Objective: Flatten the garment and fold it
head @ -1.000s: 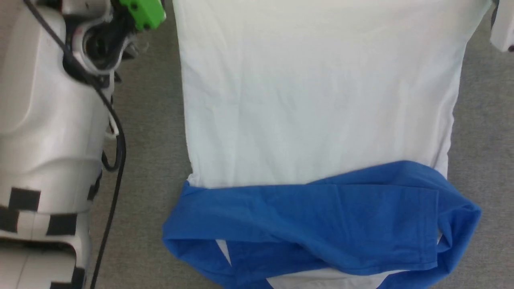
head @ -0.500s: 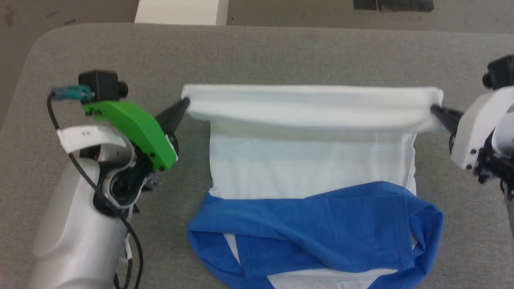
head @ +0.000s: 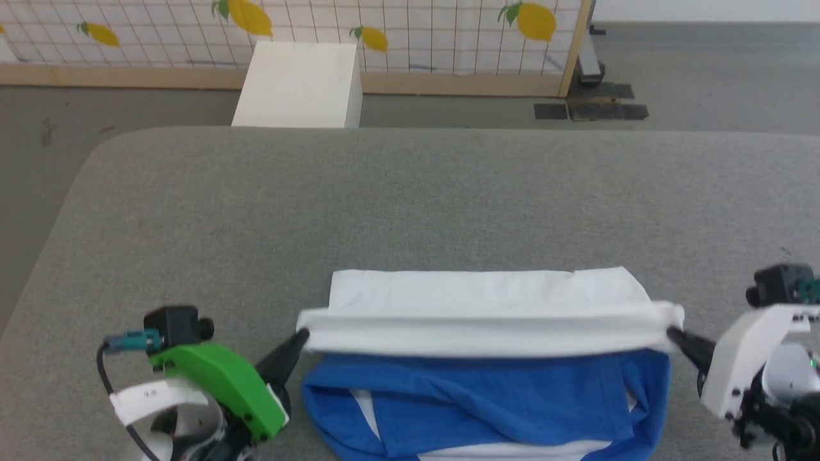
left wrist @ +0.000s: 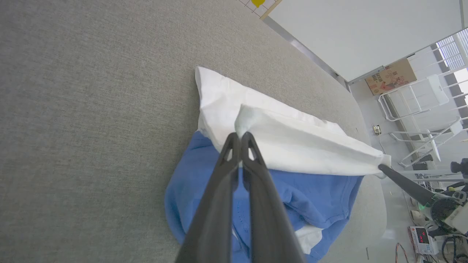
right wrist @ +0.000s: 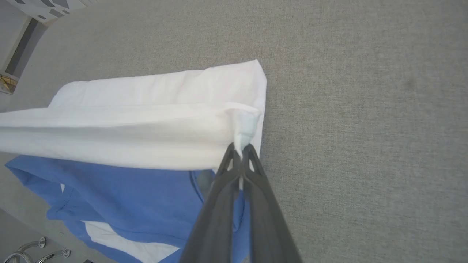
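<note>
1 garment (head: 487, 320), 2 hands. L hand (head: 301, 336) & R hand (head: 672, 333) are each pinching tight on one corner of its white edge, holding that edge stretched between them above the blue part, which is lying on the grey worktop (head: 410, 205) on the robot's side. Head view is showing 1 white box (head: 298, 86) beyond the worktop. L wrist view is showing 1 cardboard box (left wrist: 391, 76) & a white rack (left wrist: 413, 98) instead.
</note>
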Available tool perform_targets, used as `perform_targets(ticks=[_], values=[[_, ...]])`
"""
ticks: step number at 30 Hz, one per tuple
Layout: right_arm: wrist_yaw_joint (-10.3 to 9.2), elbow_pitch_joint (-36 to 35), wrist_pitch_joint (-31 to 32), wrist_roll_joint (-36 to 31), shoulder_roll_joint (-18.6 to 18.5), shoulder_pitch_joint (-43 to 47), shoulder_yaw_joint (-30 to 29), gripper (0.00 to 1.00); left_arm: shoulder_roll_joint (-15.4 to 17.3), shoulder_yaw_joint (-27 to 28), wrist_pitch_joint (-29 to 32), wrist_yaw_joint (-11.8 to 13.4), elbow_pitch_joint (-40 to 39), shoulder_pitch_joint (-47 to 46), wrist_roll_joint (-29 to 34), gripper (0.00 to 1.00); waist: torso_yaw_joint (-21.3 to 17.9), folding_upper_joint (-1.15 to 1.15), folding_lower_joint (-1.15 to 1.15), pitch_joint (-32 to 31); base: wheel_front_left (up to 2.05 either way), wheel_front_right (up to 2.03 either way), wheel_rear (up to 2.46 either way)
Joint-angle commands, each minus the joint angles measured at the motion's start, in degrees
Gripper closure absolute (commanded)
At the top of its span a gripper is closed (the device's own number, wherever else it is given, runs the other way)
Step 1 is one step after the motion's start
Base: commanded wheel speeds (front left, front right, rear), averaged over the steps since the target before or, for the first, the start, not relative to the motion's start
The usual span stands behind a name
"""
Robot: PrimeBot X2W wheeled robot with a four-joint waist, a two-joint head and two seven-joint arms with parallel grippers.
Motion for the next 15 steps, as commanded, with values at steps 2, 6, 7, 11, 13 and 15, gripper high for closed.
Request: perform_targets(ticks=[2,6,7,11,13,15], values=[[-0.10,-0.99,0.61,-0.49,0.79,3.26,-1.37,1.00,-0.16,0.27,-0.04,0.59,-0.75,2.80,-1.04,1.00,0.30,0.00,0.01,-0.78,0.00,0.00,0.00],[-0.10,-2.19,2.19,-1.22,1.72,8.32,-2.62,1.00,-0.68,0.25,0.43,1.80,-1.55,6.63,-2.28,1.00,0.67,0.00,0.01,-1.12,0.00,0.00,0.00],[-0.10,-2.27,2.65,-1.38,1.95,9.48,-2.73,1.00,-0.87,0.56,0.31,2.25,-1.53,7.62,-2.66,1.00,0.66,0.00,0.01,-1.26,0.00,0.00,0.00],[-0.10,-2.18,3.77,-2.46,3.01,12.59,-2.56,1.00,-1.43,1.49,0.48,3.92,-0.66,11.35,-4.28,1.00,0.36,0.00,0.01,-1.74,0.00,0.00,0.00],[-0.10,-1.84,4.12,-2.98,3.56,13.37,-2.38,1.00,-1.50,1.34,0.96,4.67,0.25,12.67,-4.56,1.00,0.22,0.00,0.01,-1.86,0.00,0.00,0.00],[-0.10,-1.38,4.18,-3.81,3.62,13.85,-1.90,1.00,-1.40,0.77,1.64,5.05,1.82,13.33,-4.52,1.00,0.23,0.00,0.01,-1.96,0.00,0.00,0.00]])
